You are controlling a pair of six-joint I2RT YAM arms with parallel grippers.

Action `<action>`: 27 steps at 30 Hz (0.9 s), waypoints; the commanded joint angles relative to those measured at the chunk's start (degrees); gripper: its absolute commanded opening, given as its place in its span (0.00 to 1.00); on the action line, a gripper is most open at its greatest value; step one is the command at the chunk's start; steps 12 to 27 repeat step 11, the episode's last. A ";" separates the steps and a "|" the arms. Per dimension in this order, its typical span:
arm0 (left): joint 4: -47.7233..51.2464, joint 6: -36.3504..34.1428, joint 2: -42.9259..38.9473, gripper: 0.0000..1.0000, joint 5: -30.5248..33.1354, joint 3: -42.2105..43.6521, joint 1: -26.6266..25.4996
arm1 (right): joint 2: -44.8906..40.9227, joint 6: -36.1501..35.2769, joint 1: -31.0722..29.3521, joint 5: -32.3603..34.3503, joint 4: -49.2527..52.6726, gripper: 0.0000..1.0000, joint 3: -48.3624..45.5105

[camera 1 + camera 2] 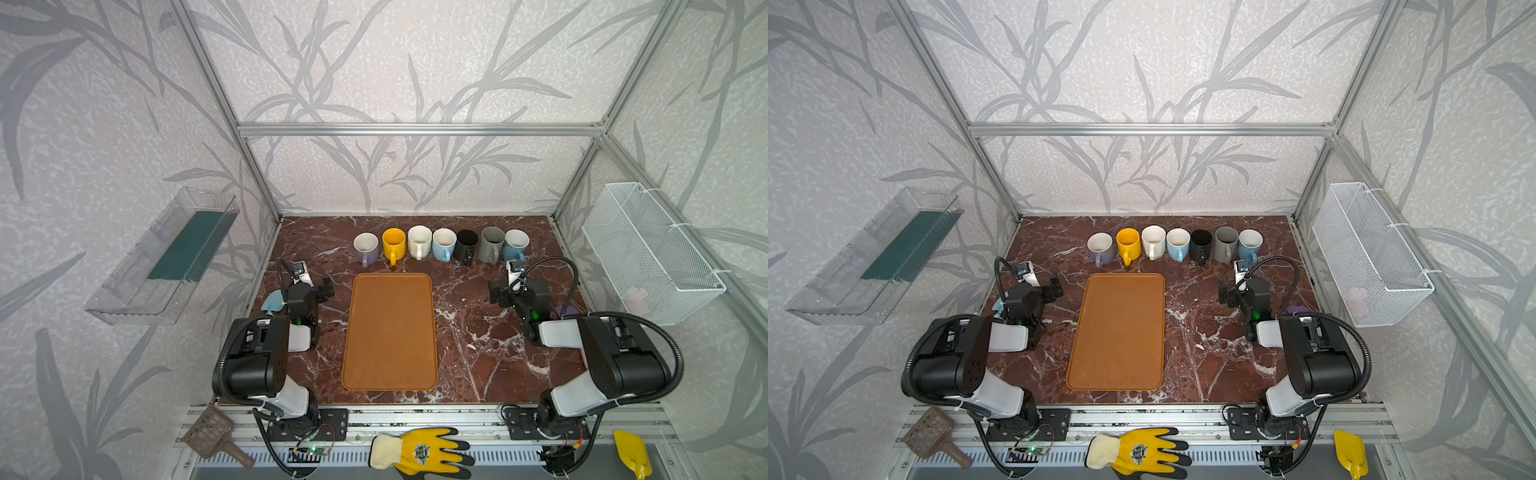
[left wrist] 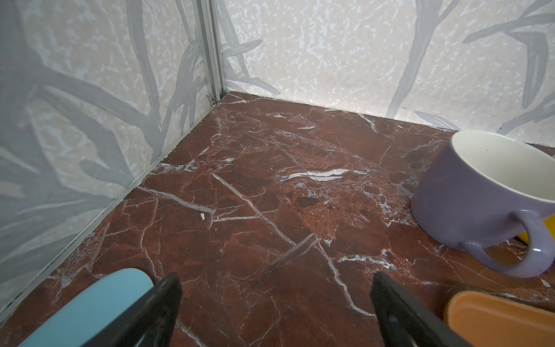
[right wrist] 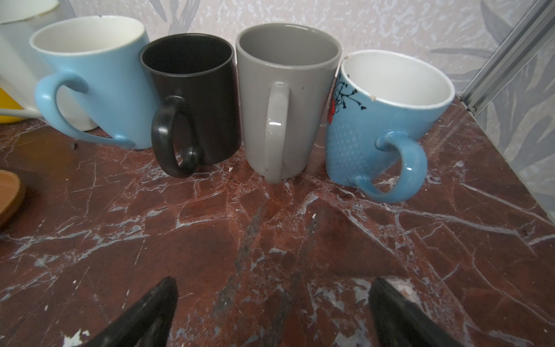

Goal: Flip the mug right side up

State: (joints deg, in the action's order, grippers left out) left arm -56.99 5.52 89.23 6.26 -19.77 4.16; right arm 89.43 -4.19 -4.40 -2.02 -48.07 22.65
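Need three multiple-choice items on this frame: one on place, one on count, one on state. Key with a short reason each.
1. Where does the black mug stand in the row of mugs?
A. between the plain light blue mug and the grey mug
B. at the left end
C. apart, by the front edge

2. How many mugs stand in the row?
A. five
B. seven
C. nine

3. What is the state of the left gripper and the right gripper?
A. both open, empty
B. both shut, empty
C. left shut on a mug

Key:
1 A, both top views show it between those two.
2 B, seven rims count across the row.
3 A, each wrist view shows fingers wide apart with nothing between.
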 commanded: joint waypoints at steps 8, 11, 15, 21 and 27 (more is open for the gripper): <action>0.15 -1.21 0.15 0.99 -0.46 -0.15 -0.17 | -0.66 -0.25 -0.17 -0.26 0.46 0.99 1.25; 0.21 -1.21 0.15 0.99 -0.46 -0.14 -0.20 | -0.66 -0.30 -0.17 -0.17 0.44 0.99 1.22; 0.21 -1.21 0.15 0.99 -0.46 -0.14 -0.20 | -0.66 -0.30 -0.17 -0.17 0.44 0.99 1.22; 0.21 -1.21 0.15 0.99 -0.46 -0.14 -0.20 | -0.66 -0.30 -0.17 -0.17 0.44 0.99 1.22; 0.21 -1.21 0.15 0.99 -0.46 -0.14 -0.20 | -0.66 -0.30 -0.17 -0.17 0.44 0.99 1.22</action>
